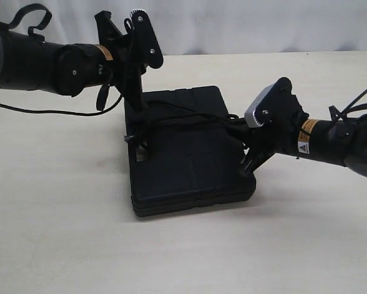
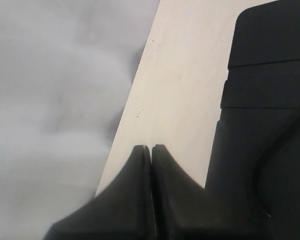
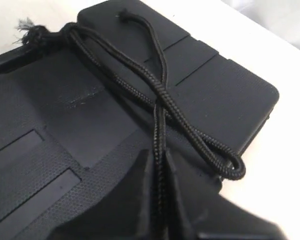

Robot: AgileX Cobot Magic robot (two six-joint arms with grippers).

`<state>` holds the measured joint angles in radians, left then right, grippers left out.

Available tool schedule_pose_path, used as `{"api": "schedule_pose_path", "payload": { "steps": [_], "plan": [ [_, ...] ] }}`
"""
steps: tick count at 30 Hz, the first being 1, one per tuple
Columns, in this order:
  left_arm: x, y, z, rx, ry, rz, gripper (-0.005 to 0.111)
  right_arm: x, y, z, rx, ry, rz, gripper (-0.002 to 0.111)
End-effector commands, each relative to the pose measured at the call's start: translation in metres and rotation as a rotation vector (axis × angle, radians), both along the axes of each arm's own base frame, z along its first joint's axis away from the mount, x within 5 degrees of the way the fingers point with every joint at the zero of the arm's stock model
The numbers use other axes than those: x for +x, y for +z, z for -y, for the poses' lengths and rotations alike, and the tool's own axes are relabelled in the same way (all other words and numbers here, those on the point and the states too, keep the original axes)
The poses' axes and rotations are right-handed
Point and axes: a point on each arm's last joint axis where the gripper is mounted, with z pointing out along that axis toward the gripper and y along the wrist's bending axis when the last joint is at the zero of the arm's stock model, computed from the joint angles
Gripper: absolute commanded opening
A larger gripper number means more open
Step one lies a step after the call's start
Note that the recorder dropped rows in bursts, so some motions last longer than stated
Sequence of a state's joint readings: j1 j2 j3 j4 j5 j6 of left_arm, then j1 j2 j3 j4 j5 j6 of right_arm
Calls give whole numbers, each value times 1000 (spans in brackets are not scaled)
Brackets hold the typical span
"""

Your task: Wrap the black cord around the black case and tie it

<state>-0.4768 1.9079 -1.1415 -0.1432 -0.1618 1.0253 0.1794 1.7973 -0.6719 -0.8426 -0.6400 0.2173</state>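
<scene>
The black case [image 1: 189,159] lies flat in the middle of the table. The black cord [image 1: 183,118] runs across its lid from the left edge to the right edge. In the right wrist view two strands of the cord [image 3: 160,95] cross on the case [image 3: 49,125], a loop hangs over its near edge, and the frayed knot [image 3: 27,27] lies at the far side. My right gripper [image 3: 160,156] is shut on one strand at the case's right edge [image 1: 252,160]. My left gripper [image 1: 136,107] is held well above the table, shut [image 2: 151,148], with nothing visible between its fingers.
The pale table [image 1: 293,245] stretches around the case. A white cloth backdrop [image 1: 232,24] hangs behind the table's far edge. A thin black cable [image 1: 48,111] hangs under the left arm.
</scene>
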Motion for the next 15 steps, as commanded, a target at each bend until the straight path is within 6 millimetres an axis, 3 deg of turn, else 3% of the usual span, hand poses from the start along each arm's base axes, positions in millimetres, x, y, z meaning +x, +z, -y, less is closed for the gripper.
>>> {"api": "schedule_pose_path", "payload": {
  "steps": [1, 6, 10, 15],
  "plan": [
    [0, 2, 0, -13, 6, 4, 0, 8, -8, -5, -34, -6, -61, 4],
    [-2, 0, 0, 13, -11, -11, 0, 13, -13, -29, -129, 48, -81, 4],
    [-8, -7, 2, 133, -95, -57, 0, 18, -11, -45, -167, 52, -81, 4],
    [-18, -14, 13, 250, -198, -74, 0, 24, -10, -44, -170, -18, -106, 4]
  ]
}}
